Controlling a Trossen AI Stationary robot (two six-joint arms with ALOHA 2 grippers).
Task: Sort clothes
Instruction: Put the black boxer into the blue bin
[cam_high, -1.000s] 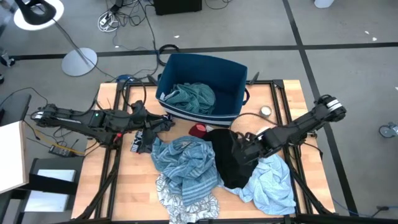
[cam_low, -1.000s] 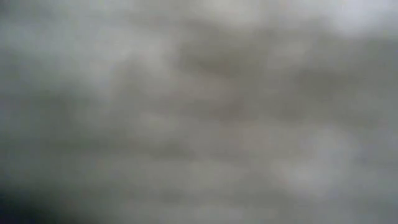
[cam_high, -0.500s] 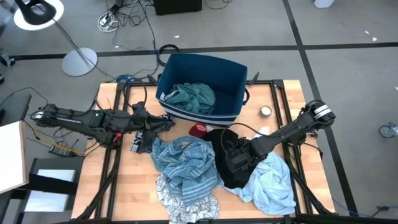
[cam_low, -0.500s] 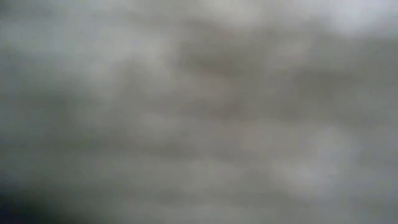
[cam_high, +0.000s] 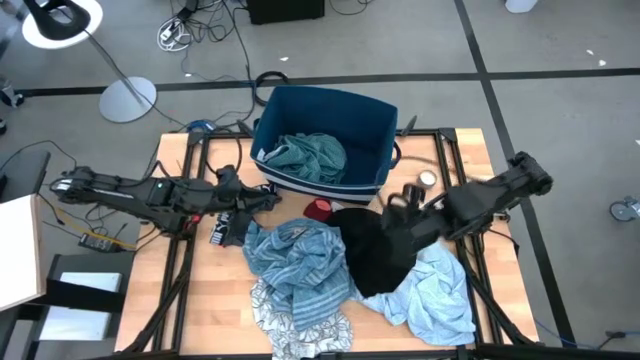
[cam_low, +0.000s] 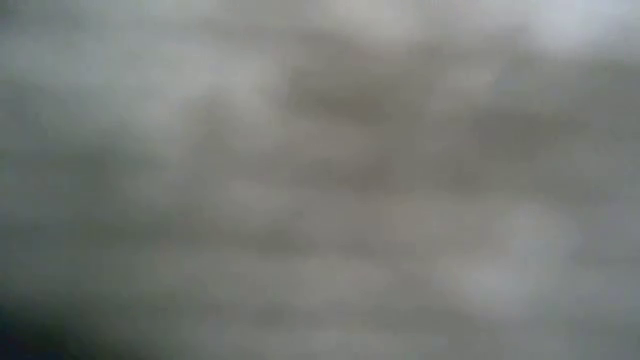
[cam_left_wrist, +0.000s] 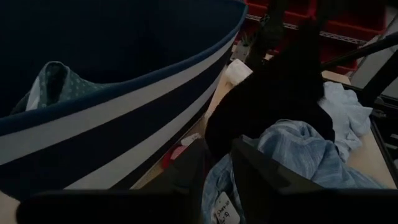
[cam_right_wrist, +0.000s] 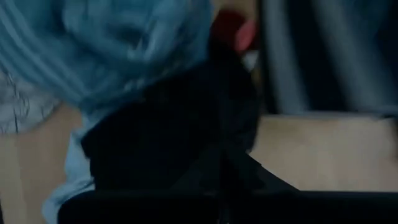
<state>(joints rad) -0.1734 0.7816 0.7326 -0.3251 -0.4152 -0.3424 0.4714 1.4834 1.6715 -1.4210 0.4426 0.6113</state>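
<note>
Wooden counter (cam_high: 175, 290) carries the heap: black garment (cam_high: 372, 262) between blue-striped garment (cam_high: 298, 262) and pale blue garment (cam_high: 432, 295). Right hand (cam_high: 398, 222) pinches the black garment's edge. Left hand (cam_high: 262, 199), fingers spread, empty, beside bin (cam_high: 322, 140) holding teal garment (cam_high: 305, 156).

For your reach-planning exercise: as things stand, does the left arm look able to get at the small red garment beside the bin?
Probably yes. The left gripper waits open beside the bin, with the small red garment close by on bare table. Nothing covers it; the black garment and blue-striped garment only border it.
</note>
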